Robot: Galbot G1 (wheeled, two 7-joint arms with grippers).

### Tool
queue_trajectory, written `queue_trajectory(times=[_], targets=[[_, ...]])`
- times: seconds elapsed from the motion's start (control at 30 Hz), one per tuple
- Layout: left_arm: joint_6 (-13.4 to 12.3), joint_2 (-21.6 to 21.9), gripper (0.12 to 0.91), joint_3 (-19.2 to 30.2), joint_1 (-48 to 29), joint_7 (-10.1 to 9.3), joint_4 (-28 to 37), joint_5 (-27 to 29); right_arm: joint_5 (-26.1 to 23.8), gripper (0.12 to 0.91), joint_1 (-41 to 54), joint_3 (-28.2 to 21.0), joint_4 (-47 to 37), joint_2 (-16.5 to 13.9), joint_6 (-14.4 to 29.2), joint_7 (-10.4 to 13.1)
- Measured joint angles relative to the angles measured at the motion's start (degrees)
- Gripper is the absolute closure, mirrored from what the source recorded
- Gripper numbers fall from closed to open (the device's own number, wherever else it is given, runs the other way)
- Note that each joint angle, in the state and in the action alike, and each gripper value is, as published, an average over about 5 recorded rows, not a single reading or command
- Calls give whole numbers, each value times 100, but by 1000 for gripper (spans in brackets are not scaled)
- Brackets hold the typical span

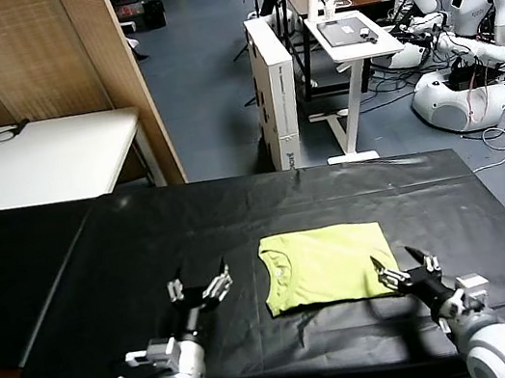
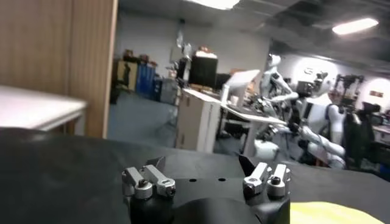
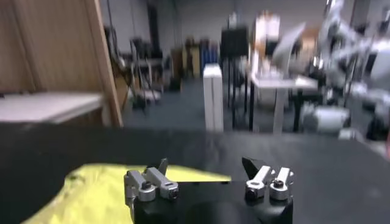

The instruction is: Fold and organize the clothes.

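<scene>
The lime T-shirt (image 1: 322, 266) lies folded into a rough rectangle on the black-covered table (image 1: 239, 221), neck toward the left. My left gripper (image 1: 201, 282) is open and empty, a little left of the shirt, above the cloth. My right gripper (image 1: 401, 265) is open and empty at the shirt's near right corner. In the left wrist view the open left gripper (image 2: 204, 163) shows with a strip of the shirt (image 2: 329, 213) beside it. In the right wrist view the open right gripper (image 3: 204, 164) shows with the shirt (image 3: 91, 185) just beyond one finger.
A white table (image 1: 42, 162) and a wooden screen (image 1: 33, 51) stand at the back left. A white cabinet (image 1: 276, 87), a small white desk (image 1: 348, 35) and other robots (image 1: 460, 35) stand beyond the table's far edge.
</scene>
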Motion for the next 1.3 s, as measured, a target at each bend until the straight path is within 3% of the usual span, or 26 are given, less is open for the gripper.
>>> queue_trajectory(times=[0.2, 0.37, 0.53, 0.77, 1.3], targets=[[-20, 586, 123, -206, 408, -200, -237, -347, -617, 119, -514, 293, 295, 25, 1281, -180], [33, 1073, 123, -464, 941, -398, -516, -626, -1016, 118, -937, 506, 594, 106, 1721, -110], [89, 1311, 123, -829, 1644, -374, -767, -756, -1255, 118, -1417, 694, 840, 276, 1823, -30], [217, 1307, 123, -1265, 2472, -414, -1120, -719, -1344, 118, -2240, 802, 1150, 536, 1824, 15], [159, 1218, 123, -1693, 3347, -389, -1486, -663, -1559, 118, -3050, 688, 1273, 708, 1777, 377]])
